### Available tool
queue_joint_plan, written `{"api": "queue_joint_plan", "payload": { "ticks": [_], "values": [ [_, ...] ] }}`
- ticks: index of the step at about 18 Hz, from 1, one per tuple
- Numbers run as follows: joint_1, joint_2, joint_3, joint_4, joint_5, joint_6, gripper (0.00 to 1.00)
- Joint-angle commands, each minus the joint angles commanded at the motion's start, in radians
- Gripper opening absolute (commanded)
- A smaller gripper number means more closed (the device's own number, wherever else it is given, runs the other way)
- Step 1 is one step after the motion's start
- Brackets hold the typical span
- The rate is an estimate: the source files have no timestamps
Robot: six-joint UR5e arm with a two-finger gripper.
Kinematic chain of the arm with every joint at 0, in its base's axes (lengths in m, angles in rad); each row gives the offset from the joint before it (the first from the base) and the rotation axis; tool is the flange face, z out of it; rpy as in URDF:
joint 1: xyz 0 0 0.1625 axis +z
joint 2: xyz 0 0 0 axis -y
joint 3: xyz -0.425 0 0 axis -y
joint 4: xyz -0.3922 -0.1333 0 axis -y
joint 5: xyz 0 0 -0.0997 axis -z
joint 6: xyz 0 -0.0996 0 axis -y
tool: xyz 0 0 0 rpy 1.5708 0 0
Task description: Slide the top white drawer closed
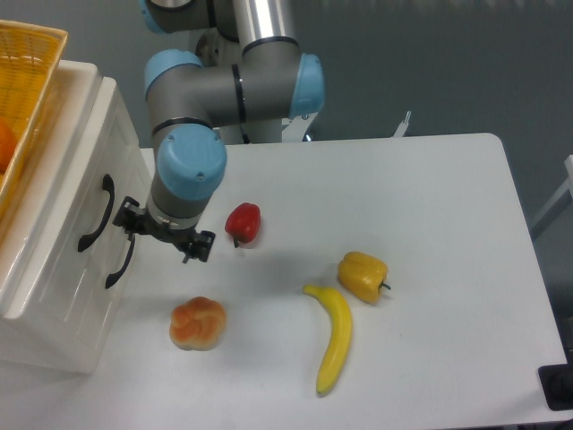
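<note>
The top white drawer (106, 152) sits pushed into the white cabinet (63, 331) at the left, its front level with the lower drawer front (89, 296). Its black curved handle (97, 213) lies just left of my gripper (166, 235). The gripper hangs under the blue wrist and points nearly straight down at the table. A small gap separates it from the handle, and it touches nothing. Its black fingers (202, 244) stick out on both sides of the wrist, spread apart, with nothing between them.
A yellow woven basket (27, 63) sits on top of the cabinet. On the table lie a red pepper (243, 221), a yellow pepper (363, 276), a banana (334, 336) and an orange bun-shaped item (198, 322). The arm's base stands at the back.
</note>
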Motion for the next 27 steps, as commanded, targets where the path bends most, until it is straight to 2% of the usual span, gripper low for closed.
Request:
{"api": "queue_joint_plan", "payload": {
  "ticks": [7,10,13,17,22,27],
  "values": [
    [0.170,0.020,0.008,-0.002,0.092,0.221,1.00],
    [0.252,0.049,0.002,-0.008,0.150,0.363,1.00],
    [0.328,0.080,-0.014,-0.017,0.187,0.442,1.00],
    [0.390,0.147,-0.026,-0.083,0.275,0.601,1.00],
    [0.473,0.199,-0.032,-0.090,0.272,0.764,1.00],
    [0.529,0.224,-0.054,-0.084,0.272,0.894,1.00]
  ]
}}
